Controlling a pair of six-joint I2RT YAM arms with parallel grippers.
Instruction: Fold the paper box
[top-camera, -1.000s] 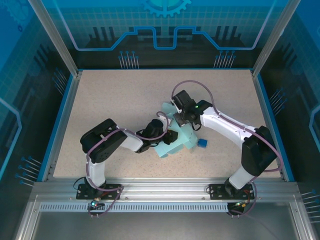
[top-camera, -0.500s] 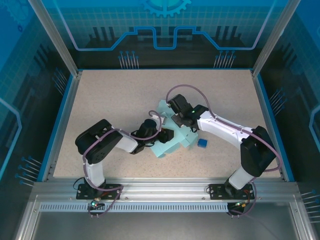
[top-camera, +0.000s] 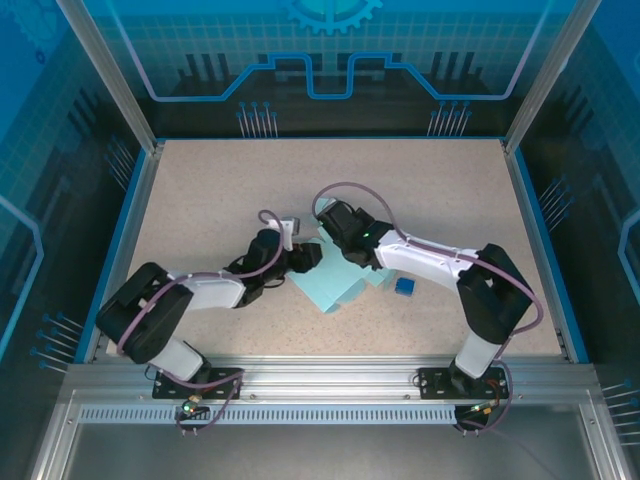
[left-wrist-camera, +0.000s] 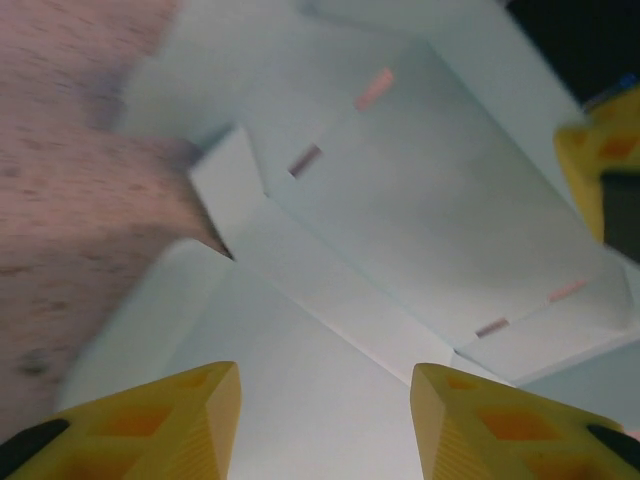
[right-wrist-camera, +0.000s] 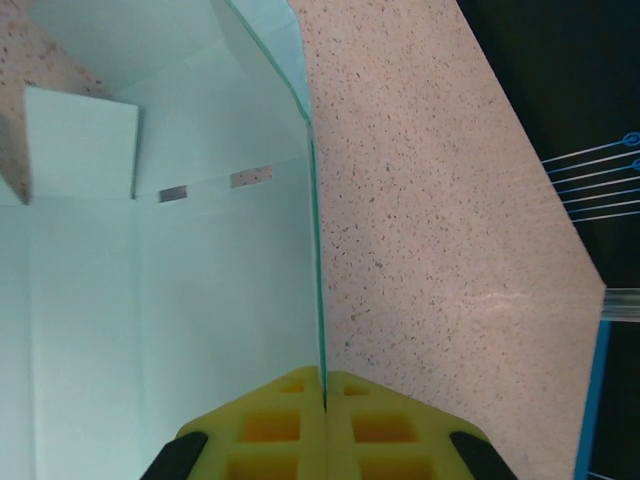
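Where the top view looks down on the cell, the speckled beige table (top-camera: 220, 190) is the largest item, bounded on its left by a blue rim (top-camera: 122, 240). Both arms reach inward from the near edge: the left arm (top-camera: 200, 292) lies low and angles to the right, and the right arm (top-camera: 440, 265) bends at its elbow and extends leftward, so the two wrists meet near the middle of the table. The paper box (top-camera: 330, 288) lies there, just near-side of centre, as a pale aqua sheet partly covered by both wrists, with creased panels and flaps not yet closed into a box. The right gripper (right-wrist-camera: 323, 378) is clamped on the paper box: its yellow fingers (right-wrist-camera: 270, 425) are pressed together on a thin panel seen edge-on, which runs straight into the seam between them, with bare table to the right of that panel. The left gripper (left-wrist-camera: 320, 372) hangs directly over the sheet with its fingers apart and nothing between them; the card shows beyond the gap, and whether the tips touch it cannot be told. A small dark blue cube (top-camera: 404, 286) sits on the table just right of the sheet, beside the right forearm. Short slots (right-wrist-camera: 250, 177) are cut along one crease of the card.
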